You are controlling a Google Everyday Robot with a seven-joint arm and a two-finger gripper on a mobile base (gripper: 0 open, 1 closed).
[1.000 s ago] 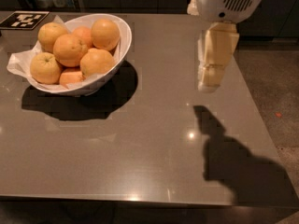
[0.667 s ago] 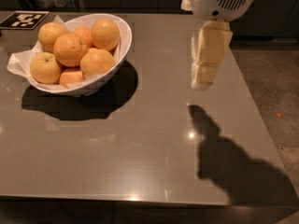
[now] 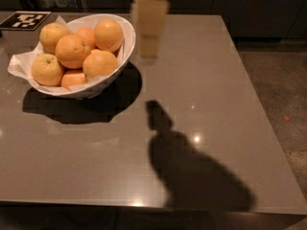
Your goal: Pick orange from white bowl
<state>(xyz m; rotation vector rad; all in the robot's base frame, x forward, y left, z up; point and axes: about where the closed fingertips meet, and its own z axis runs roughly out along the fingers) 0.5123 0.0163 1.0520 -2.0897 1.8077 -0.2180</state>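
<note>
Upper left, white bowl [image 3: 96, 86] on the desk [image 3: 216, 104]; top orange [image 3: 109, 34] in it looks firm, light, slick, so I'd pinch across its middle. The gripper [image 3: 148, 47] hovers beside the rim, state I can't tell.

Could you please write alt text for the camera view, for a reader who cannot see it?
A pale yellow robot tool hangs above a glossy grey table, beside a wide white paper-lined bowl heaped with oranges. Its shadow falls on the table nearer the camera.
</note>
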